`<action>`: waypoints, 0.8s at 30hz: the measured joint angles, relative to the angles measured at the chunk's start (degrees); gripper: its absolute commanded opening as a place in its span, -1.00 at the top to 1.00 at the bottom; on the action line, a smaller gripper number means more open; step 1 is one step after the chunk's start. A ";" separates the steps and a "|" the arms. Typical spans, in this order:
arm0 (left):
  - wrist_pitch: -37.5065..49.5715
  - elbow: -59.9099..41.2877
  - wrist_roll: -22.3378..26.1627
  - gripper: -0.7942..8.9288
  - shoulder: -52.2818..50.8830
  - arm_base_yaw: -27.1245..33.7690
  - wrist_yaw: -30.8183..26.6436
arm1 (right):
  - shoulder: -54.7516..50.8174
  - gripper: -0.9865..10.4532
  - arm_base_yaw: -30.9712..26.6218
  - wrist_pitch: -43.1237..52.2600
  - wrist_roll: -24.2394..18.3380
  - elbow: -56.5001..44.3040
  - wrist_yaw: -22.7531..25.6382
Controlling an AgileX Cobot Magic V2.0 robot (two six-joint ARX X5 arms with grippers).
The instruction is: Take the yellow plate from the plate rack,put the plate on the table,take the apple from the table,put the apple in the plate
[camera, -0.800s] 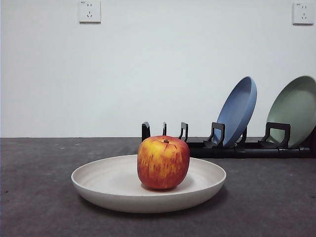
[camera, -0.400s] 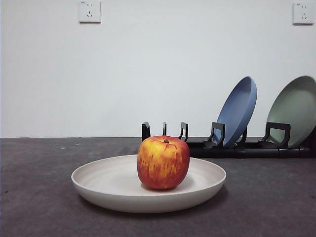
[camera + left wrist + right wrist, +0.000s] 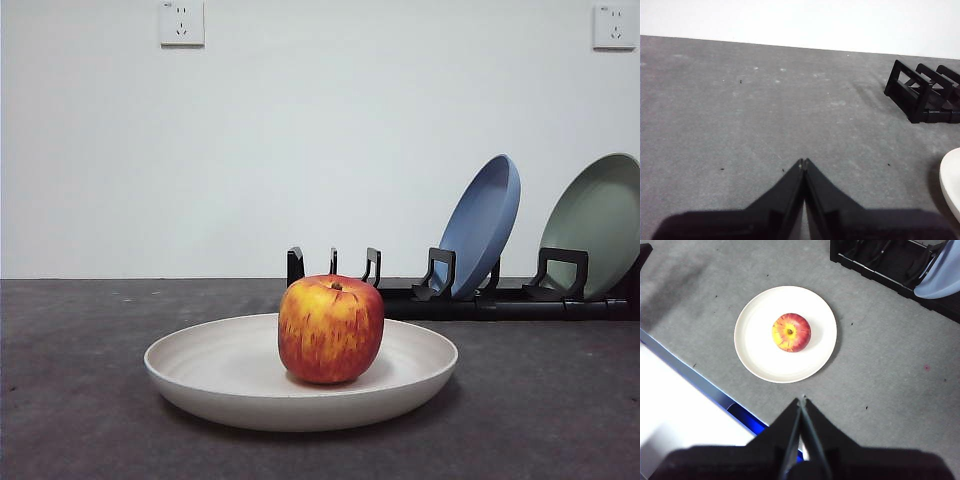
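Resting in the yellow plate (image 3: 785, 334), the apple (image 3: 791, 332) lies well apart from the right end effector (image 3: 802, 401).

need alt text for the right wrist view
A red and yellow apple sits in the middle of a cream plate on a grey table. The shut right claw hangs above, clear of the plate, with a black rack beyond.
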 measured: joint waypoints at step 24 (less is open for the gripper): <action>0.00 0.00 0.00 0.84 0.26 0.00 0.00 | -36.74 0.83 -39.63 46.07 -15.02 -28.74 -0.90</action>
